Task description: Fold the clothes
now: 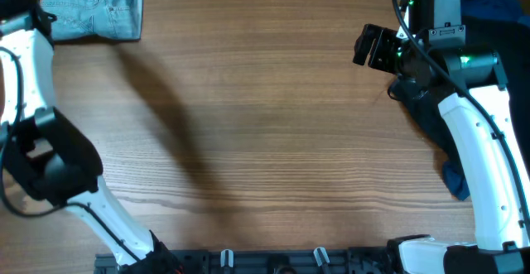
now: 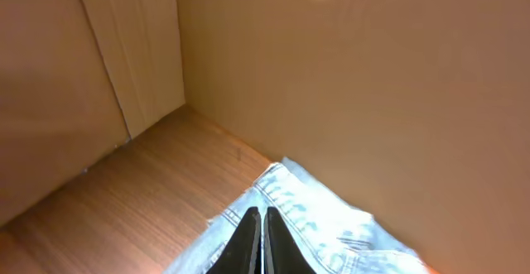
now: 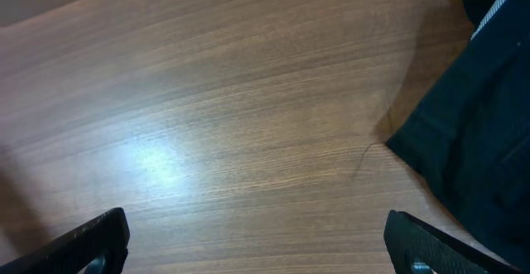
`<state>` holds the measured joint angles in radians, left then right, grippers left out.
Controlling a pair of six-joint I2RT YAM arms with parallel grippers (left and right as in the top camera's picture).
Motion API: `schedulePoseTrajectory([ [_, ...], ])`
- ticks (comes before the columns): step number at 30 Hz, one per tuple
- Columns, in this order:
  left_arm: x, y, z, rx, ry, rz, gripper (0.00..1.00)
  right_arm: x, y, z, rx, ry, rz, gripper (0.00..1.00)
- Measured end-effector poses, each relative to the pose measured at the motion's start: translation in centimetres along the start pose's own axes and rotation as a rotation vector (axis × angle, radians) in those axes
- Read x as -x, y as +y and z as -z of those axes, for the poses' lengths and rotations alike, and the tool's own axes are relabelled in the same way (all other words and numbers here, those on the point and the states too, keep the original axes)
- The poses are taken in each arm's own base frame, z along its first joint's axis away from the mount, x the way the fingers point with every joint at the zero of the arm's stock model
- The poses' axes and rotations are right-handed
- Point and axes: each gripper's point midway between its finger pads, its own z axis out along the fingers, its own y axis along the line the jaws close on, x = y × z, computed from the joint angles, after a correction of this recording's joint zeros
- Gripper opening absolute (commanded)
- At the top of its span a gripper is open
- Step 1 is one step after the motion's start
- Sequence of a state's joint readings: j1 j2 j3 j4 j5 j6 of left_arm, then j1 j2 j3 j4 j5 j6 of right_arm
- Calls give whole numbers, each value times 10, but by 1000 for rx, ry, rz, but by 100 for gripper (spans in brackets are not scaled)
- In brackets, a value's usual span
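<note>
At the far left corner of the desk (image 1: 265, 125), the denim garment (image 1: 95, 9) lies folded in a compact, flat rectangle, partly cut off by the edge of the overhead view.

**Gripper state**
- The left gripper (image 2: 261, 214) is over the denim. Its jaws are fully together and their tips hang above the cloth. It appears to hold no cloth.
- The right gripper (image 3: 257, 216) is spread wide and holds nothing. It hovers above bare wood, just beside the dark garment (image 3: 472, 125).

**Task progress**
- Judged from the layout, the denim is already folded.
- A flat, squared fold is visible on the denim.
- The centre of the desk carries no cloth.
- Remaining steps: bring the dark garment to open working space, spread it, fold it and square it off.
- The dark garment lies bunched under the right arm and looks unfolded.

**Count**
- Denim garment: one.
- Dark garment: one.
- Grippers: two, one closed and one open.
</note>
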<state>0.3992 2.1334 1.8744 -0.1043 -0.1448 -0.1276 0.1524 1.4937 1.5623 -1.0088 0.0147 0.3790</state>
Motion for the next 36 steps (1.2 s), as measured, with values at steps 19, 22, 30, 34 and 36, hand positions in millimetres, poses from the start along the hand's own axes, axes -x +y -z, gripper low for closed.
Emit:
schedulePoseTrajectory([
  [19,-164,17,-87,9,222,-209,4,0,4,0,24,2,0,100],
  [22,-196,22,-95,14,274,-223,4,3,6,0,31,-8,0,100],
  [30,-140,6,-104,-17,30,-204,4,0,5,0,28,4,0,100],
  [34,-115,-17,-99,-50,-67,-225,4,-1,7,0,39,9,0,100],
  [36,-106,-35,-92,-74,-87,-243,4,-1,7,0,41,11,0,100],
])
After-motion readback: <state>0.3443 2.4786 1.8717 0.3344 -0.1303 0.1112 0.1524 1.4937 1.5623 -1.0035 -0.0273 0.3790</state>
